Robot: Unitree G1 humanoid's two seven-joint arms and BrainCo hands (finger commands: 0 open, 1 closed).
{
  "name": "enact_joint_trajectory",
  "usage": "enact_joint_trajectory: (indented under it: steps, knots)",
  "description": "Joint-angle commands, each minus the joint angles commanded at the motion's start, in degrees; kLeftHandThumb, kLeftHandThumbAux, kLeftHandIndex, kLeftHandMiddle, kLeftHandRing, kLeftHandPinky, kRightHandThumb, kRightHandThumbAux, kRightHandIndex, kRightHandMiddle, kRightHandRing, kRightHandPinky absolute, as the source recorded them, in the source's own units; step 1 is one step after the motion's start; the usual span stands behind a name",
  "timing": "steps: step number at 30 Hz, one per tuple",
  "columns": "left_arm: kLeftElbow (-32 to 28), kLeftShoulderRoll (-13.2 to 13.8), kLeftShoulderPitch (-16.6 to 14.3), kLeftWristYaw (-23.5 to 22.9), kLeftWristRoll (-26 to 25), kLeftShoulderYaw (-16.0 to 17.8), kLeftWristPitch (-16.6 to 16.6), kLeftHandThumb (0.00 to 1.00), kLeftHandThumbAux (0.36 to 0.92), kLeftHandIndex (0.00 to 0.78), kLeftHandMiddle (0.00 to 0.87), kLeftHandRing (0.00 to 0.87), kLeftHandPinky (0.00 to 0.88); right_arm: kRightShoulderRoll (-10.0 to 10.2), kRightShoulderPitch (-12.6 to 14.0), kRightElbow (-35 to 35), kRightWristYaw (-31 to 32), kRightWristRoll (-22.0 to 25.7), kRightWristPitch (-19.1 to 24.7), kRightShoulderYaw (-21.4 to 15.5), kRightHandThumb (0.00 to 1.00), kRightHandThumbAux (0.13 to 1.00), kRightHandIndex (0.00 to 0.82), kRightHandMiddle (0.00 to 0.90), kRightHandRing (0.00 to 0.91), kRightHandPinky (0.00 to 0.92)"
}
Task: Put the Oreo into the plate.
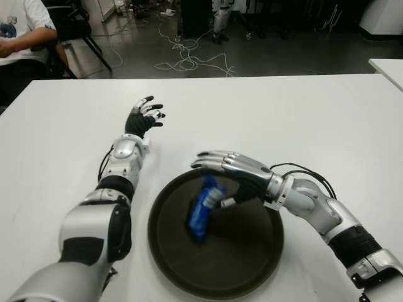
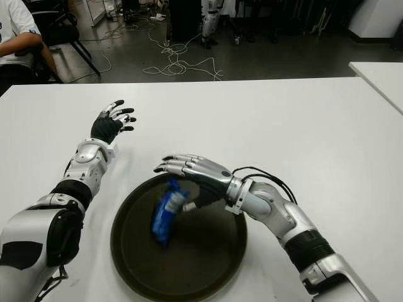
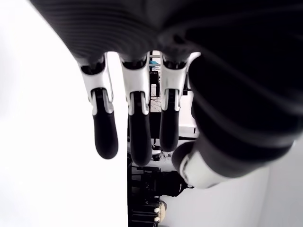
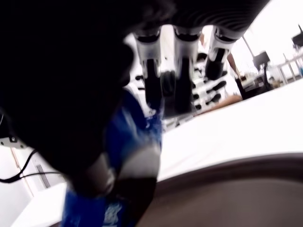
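My right hand (image 1: 234, 171) hangs over the plate's far rim, fingers (image 1: 211, 160) and thumb pinching the top of the blue Oreo pack (image 1: 201, 211), which dangles above the dark plate (image 1: 252, 264). A loose pinch could tip the pack over the rim onto the bench (image 1: 302, 119). My left hand (image 1: 143, 117) shows beyond the plate, fingers spread, empty.

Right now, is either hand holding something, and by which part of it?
The right hand holds the blue Oreo pack by its upper end, above the dark plate. The left hand is open and holds nothing.
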Motion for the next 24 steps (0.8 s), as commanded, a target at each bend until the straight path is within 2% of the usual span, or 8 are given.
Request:
enact_joint_trajectory:
  steps: [6,10,19,23,24]
  knots:
    - [0.05,0.06,-0.02,0.07,0.16,-0.14,0.01,0.210,0.805,0.159,0.300,0.359,0.442,0.28,-0.11,0.24,0.28,-0.32,0.42,-0.53,0.000,0.662,0.000,0.000,0.000,0.000]
    - [0.05,0.03,-0.01,0.09,0.15,-0.13,-0.12,0.211,0.807,0.160,0.303,0.363,0.448,0.17,-0.18,0.47,0.25,-0.33,0.45,-0.82,0.000,0.648,0.000,0.000,0.000,0.000]
    - [-0.01,0.00,0.07,-0.06,0.13,-0.16,-0.44,0.226,0.822,0.162,0.295,0.344,0.417,-0.01,-0.39,0.94,0.33,0.03,1.54,-1.66,0.000,0.576,0.000,0.000,0.000,0.000]
    - [0.01,0.02,0.10,-0.06,0.21,-0.24,-0.39,0.198,0.818,0.164,0.292,0.339,0.407,-0.22,-1.10,1.83,-1.08,0.08,2.21,-3.33,0.000,0.560,0.000,0.000,0.000,0.000]
    - [0.01,0.03,0.12,-0.05,0.27,-0.30,-0.44,0.197,0.818,0.164,0.292,0.338,0.405,-0.72,-2.44,3.67,-1.24,0.52,1.88,-4.08,0.000,0.559,0.000,0.000,0.000,0.000]
